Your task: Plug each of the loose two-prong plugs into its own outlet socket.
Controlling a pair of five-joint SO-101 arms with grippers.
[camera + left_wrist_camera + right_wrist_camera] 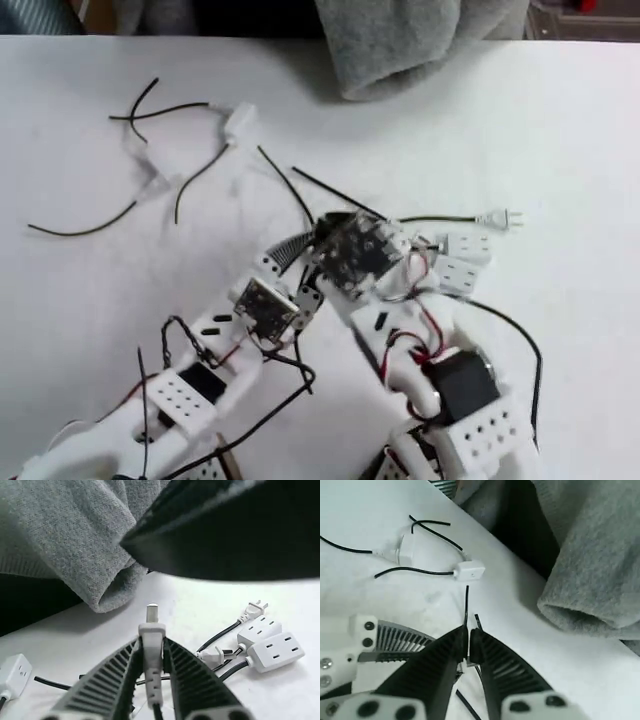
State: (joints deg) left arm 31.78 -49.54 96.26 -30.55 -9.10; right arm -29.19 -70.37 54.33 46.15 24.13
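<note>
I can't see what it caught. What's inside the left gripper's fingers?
The left gripper clamps a white two-prong plug between its black fingers, prong end poking out beyond them. A black cord leaves its lower end; where that goes is hidden by the fingers.

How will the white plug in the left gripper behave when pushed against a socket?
The white plug looks rigid and light. Pinched at its broad sides by the left gripper, it may pivot under pressure. Its thin cord probably trails limply.
</note>
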